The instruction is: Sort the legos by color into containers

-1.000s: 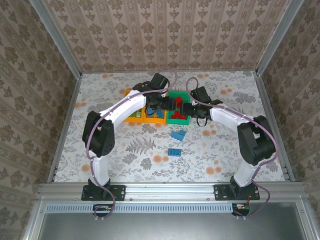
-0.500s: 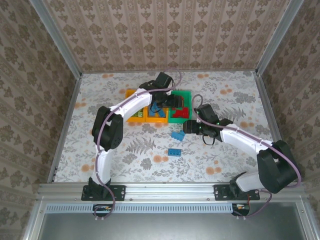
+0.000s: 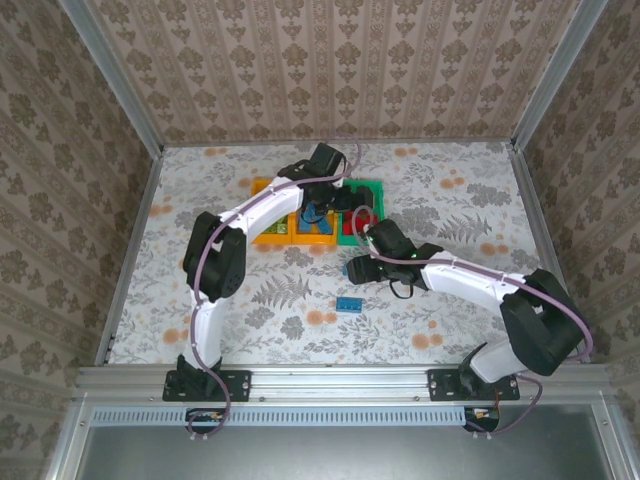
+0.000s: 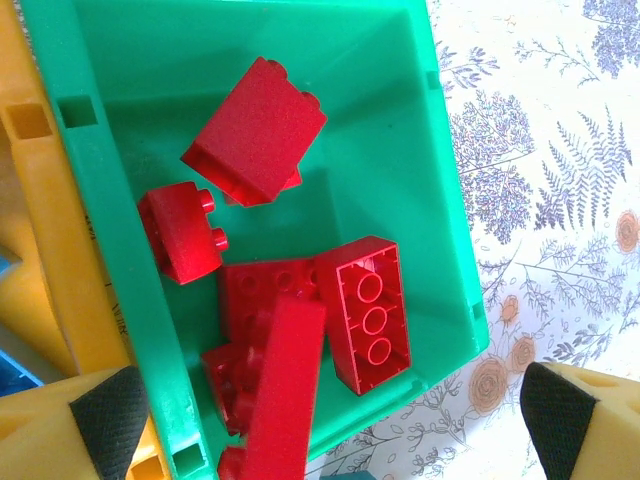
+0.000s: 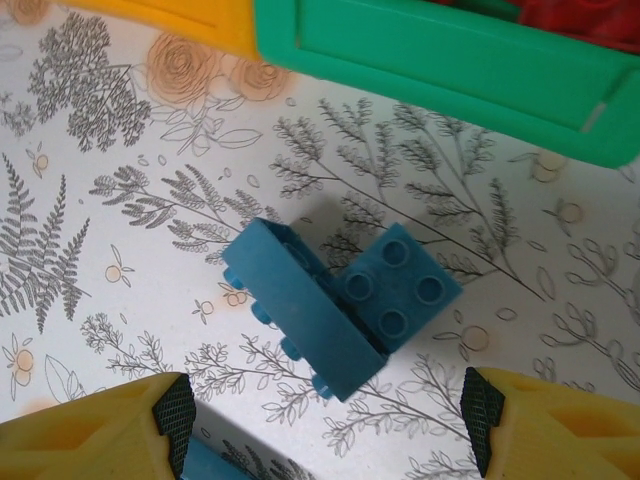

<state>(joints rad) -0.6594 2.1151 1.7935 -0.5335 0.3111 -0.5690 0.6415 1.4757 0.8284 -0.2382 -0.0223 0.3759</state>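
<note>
Sitting at back of table: two orange bins, green bin to their right. Above green bin, left claw gaping wide, empty; red bricks piled inside. Beside it, right claw open, empty, straddling two touching blue bricks on table.

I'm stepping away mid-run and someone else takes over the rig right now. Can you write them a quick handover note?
Left gripper: open, empty, above the green bin.
Right gripper: open, empty, above two blue legos on the table beside that bin.
Done: red legos lie in the green bin; blue shows in the orange bin next to it.
Left: those two blue legos and a third blue lego nearer the arm bases.
</note>
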